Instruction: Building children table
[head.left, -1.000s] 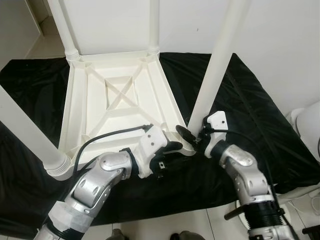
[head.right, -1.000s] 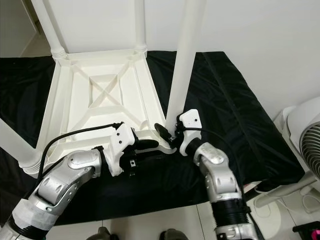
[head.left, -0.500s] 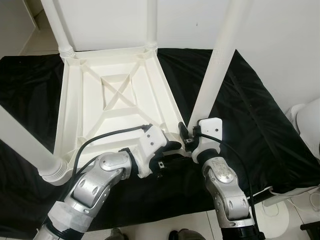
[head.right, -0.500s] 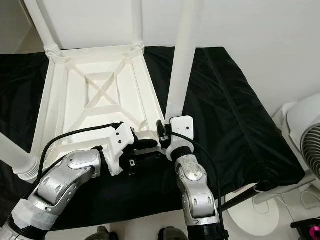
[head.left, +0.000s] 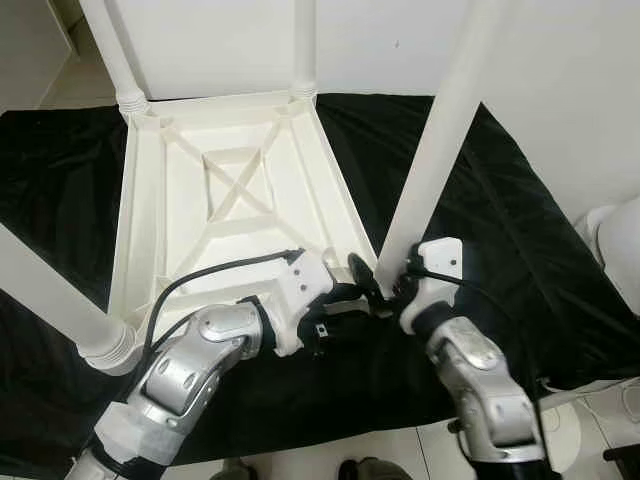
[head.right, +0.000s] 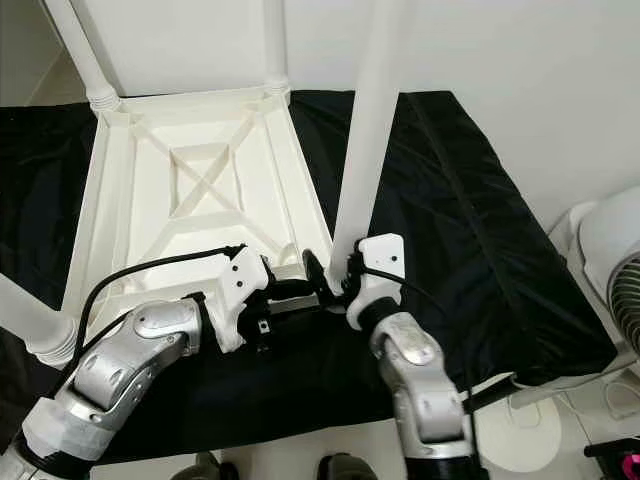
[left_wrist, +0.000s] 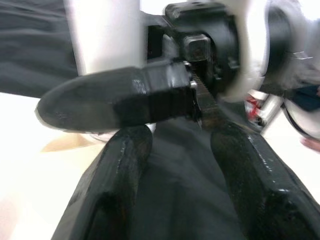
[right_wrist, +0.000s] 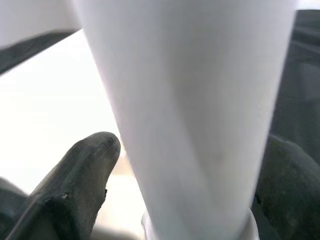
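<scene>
The right gripper (head.left: 375, 285) was seen clamped around the base of the near-right table leg (head.left: 432, 165), one finger at each side, at about five o'clock on the upturned white table (head.left: 225, 215). The left gripper (head.left: 340, 297) was held just beside it, at its nine o'clock, fingers parted and empty. Beneath lay a black cloth (head.left: 520, 240).

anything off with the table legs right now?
The near-right leg looks about as upright as the other legs. The right gripper straddles its base at the corner socket; it doesn't look fully seated. The left gripper sits at that corner.
</scene>
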